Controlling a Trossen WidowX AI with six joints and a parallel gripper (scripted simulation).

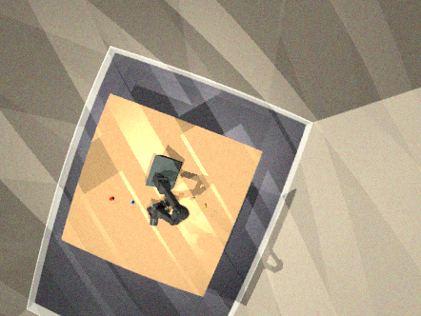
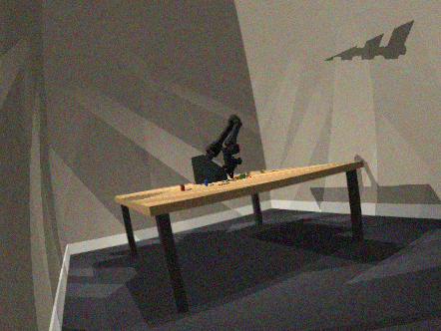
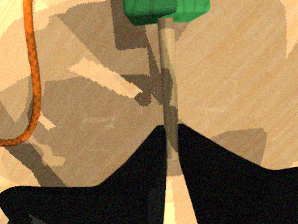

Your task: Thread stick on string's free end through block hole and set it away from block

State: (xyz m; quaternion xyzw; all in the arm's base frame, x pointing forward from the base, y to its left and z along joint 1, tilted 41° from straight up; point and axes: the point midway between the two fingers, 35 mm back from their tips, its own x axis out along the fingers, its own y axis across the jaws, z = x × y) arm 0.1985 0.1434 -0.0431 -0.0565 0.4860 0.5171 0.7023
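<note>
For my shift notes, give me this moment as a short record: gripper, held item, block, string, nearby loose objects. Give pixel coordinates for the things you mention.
gripper: black fingers closed on the stick
held item: thin wooden stick (image 3: 169, 75), extending from the fingertips toward the block
block: green (image 3: 167, 9) (image 2: 242, 175), at the wrist view's top edge; hole not visible
string: orange (image 3: 34, 75), curving down the wrist view's left side, away from the fingers
loose objects: red piece (image 1: 111, 198) (image 2: 183, 187) and blue piece (image 1: 132, 202) (image 2: 206, 182) on the table
</note>
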